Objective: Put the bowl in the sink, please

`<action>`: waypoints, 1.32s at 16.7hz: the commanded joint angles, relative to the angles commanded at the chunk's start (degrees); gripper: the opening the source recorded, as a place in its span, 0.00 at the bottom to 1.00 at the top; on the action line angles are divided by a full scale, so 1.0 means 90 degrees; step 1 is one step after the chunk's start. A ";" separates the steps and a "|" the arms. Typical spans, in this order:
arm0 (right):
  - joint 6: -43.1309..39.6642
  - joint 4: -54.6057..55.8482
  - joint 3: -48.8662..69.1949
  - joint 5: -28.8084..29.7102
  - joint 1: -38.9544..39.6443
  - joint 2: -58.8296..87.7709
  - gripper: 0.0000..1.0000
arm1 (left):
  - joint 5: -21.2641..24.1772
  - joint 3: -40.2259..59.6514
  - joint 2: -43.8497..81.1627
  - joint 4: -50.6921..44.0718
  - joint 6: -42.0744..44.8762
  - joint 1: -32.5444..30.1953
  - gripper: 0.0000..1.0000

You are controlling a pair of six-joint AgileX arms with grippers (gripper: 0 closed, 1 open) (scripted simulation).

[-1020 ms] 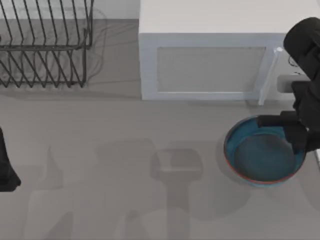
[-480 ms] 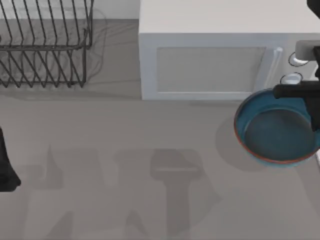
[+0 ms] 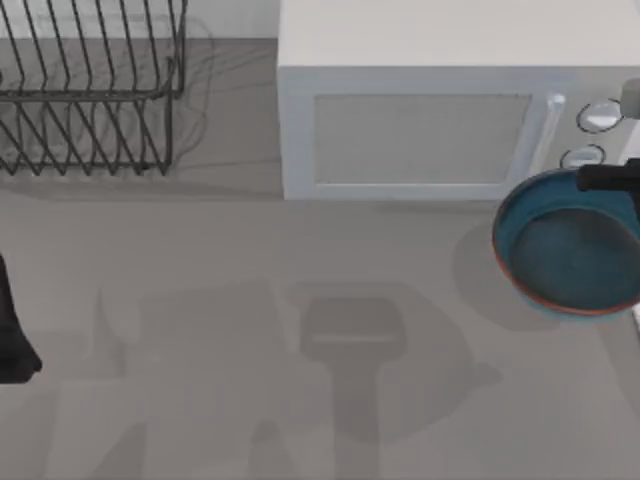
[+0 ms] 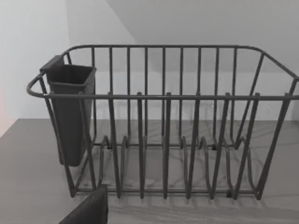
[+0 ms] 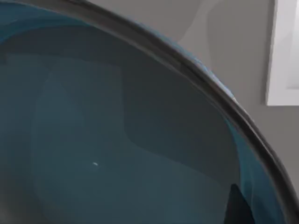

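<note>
Blue and shiny, the bowl (image 3: 570, 245) is up off the table, at the right edge of the top view, just in front of the white microwave (image 3: 420, 100). A moment ago it sat lower and more to the left, so it has been lifted and carried right. My right gripper (image 3: 610, 180) is pinched on its right rim. Only the white edge of the sink can be seen so far, so the trip is not done. My left arm (image 3: 12, 330) waits at the left edge, facing the dish rack (image 4: 163, 121); I cannot tell its claw.
</note>
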 joint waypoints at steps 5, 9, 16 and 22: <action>-0.0597 0.2457 -0.1294 -0.0645 -0.1568 0.0037 0.00 | 0.0000 0.0000 0.0000 0.0000 0.0000 0.0000 1.00; -0.0766 0.5388 -0.2586 -0.1517 -0.2865 0.0024 0.00 | 0.0000 0.0000 0.0000 0.0000 0.0000 0.0000 1.00; -0.0842 1.0848 -0.4223 -0.2696 -0.4297 -0.0478 0.00 | 0.0000 0.0000 0.0000 0.0000 0.0000 0.0000 1.00; -0.1315 1.3417 -0.4987 -0.3009 -0.4637 -0.0967 0.00 | 0.0000 0.0000 0.0000 0.0000 0.0000 0.0000 1.00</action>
